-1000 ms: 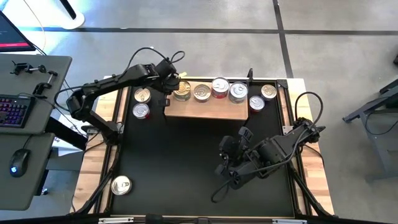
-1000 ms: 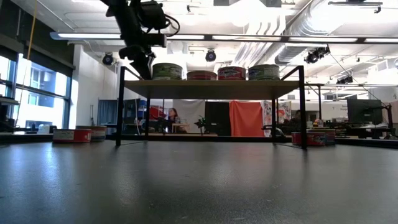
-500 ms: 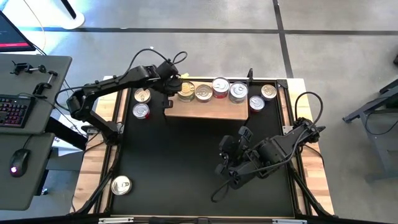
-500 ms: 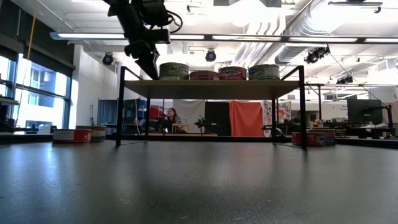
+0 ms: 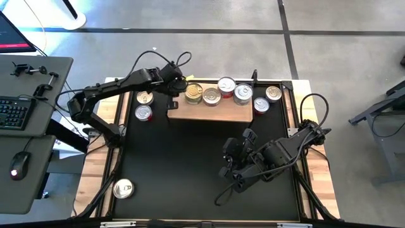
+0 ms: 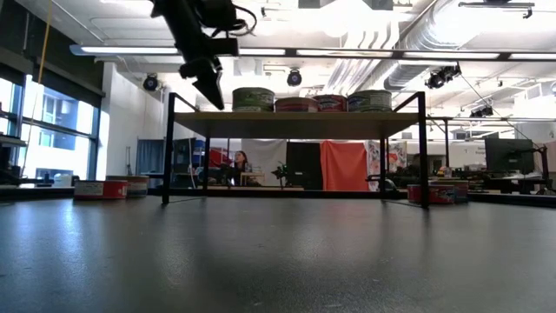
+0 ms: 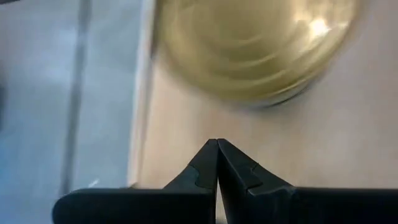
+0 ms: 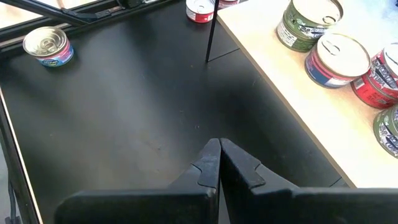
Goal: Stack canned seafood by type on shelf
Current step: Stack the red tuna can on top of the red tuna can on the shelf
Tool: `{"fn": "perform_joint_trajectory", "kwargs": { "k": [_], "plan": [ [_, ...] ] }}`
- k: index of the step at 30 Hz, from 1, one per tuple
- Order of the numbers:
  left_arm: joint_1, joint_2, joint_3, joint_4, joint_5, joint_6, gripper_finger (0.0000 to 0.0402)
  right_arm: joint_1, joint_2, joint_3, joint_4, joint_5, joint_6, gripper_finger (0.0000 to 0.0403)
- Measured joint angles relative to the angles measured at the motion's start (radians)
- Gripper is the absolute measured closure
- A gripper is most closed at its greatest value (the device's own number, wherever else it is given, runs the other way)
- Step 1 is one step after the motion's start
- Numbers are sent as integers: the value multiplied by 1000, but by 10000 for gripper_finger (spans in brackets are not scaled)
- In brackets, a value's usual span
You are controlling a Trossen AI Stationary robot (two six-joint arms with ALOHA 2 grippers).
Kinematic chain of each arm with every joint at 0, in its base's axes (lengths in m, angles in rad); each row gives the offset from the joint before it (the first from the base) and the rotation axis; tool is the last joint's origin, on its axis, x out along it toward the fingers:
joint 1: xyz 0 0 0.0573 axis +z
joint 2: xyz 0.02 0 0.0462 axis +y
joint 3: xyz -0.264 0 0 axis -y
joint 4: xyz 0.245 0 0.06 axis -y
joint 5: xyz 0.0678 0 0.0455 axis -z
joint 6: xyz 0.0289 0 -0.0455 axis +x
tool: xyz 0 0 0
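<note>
Hovering over the left end of the shelf point(image 5: 212, 107), the left gripper point(image 5: 181, 84) has its two dark fingers point(image 7: 205, 167) pressed together with nothing between them, and their tips sit just short of a gold-lidded can point(image 5: 193, 94) that stands on the wooden board right in front of them. In the low view that same gripper point(image 6: 213, 94) points down at a slant beside the green-sided can point(image 6: 253, 99), close to its side; whether they touch cannot be told. Beyond that tin, along the board away from the gripper, three more cans follow in a row: one touching it point(image 5: 212, 97), a red-sided one point(image 5: 226, 85) and a silver-lidded one point(image 5: 243, 94). Off the board's far end, two tins point(image 5: 261, 105) point(image 5: 273, 94) rest on the black mat point(image 5: 190, 158). On the gripper's near side, two more cans point(image 5: 145, 98) point(image 5: 143, 113) stand on the mat just beside the shelf's leg, and another tin point(image 5: 123, 188) lies well apart at the mat's front left corner. The right gripper point(image 5: 231, 170) waits high over the mat's middle right, its fingers point(image 8: 211, 163) closed on nothing.
</note>
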Motion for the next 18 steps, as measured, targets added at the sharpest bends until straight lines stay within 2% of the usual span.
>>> {"fn": "perform_joint_trajectory", "kwargs": {
  "k": [2,5,10,14,18],
  "plan": [
    [13,-33,0,-16,-55,-10,402,0,0,0,0,0,-1,403],
    [43,-96,0,-51,-82,-78,401,-2,0,0,0,1,-5,403],
    [97,-222,-16,-131,-119,-422,402,-11,0,0,0,24,-20,403],
    [104,-344,-146,-127,-150,-626,402,-23,0,0,0,24,-37,403],
    [83,-420,-321,-174,-131,-875,402,-31,0,0,0,23,-55,403]
  ]
}}
